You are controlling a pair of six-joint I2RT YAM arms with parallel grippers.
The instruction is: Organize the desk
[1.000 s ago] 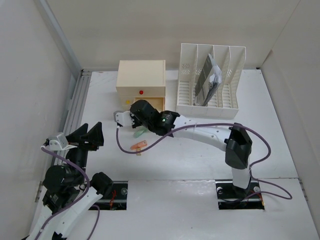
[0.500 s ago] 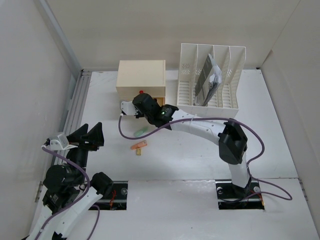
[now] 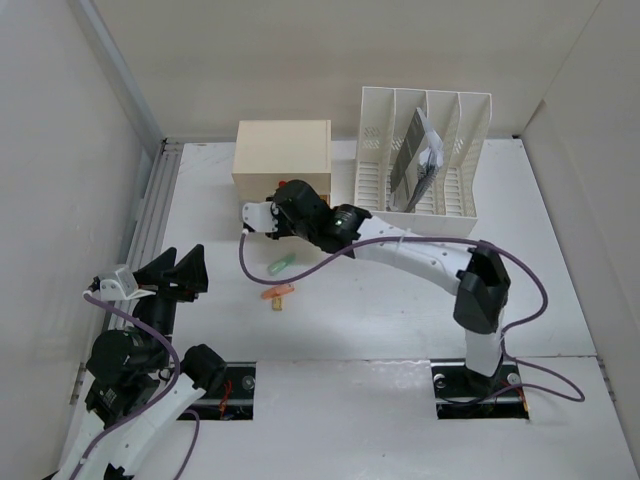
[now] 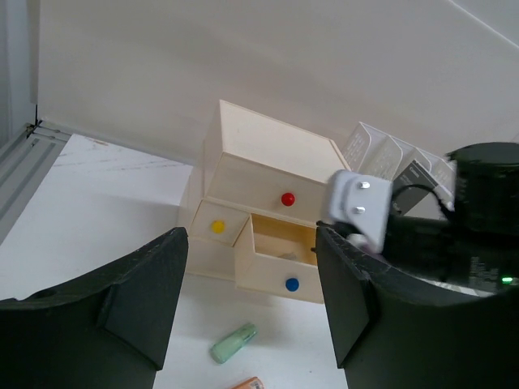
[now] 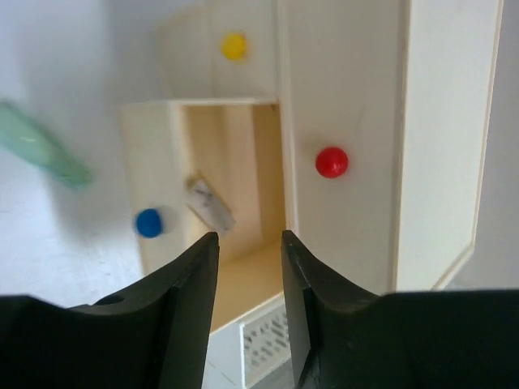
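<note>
The white desk [image 3: 400, 290] holds a cream three-drawer box [image 3: 283, 155] at the back. Its lower drawer with a blue knob [image 5: 148, 223] stands pulled out, with a small white item [image 5: 209, 204] lying inside. My right gripper [image 3: 272, 212] hovers right at this drawer, its jaws a little apart and empty [image 5: 250, 243]. A pale green tube [image 3: 281, 266] and a small orange item [image 3: 278, 293] lie on the desk in front of the box. My left gripper [image 3: 175, 270] is partly open and empty at the left, facing the box [image 4: 251, 235].
A white slotted file rack [image 3: 420, 165] with papers stands at the back right. A ribbed metal rail [image 3: 150, 215] runs along the left edge. White panels wall the desk. The box also has a red knob [image 5: 332, 162] and a yellow knob [image 5: 234, 45].
My right gripper has hardly moved and is still at the open drawer. The green tube and orange item lie where they were. The left arm has not moved.
</note>
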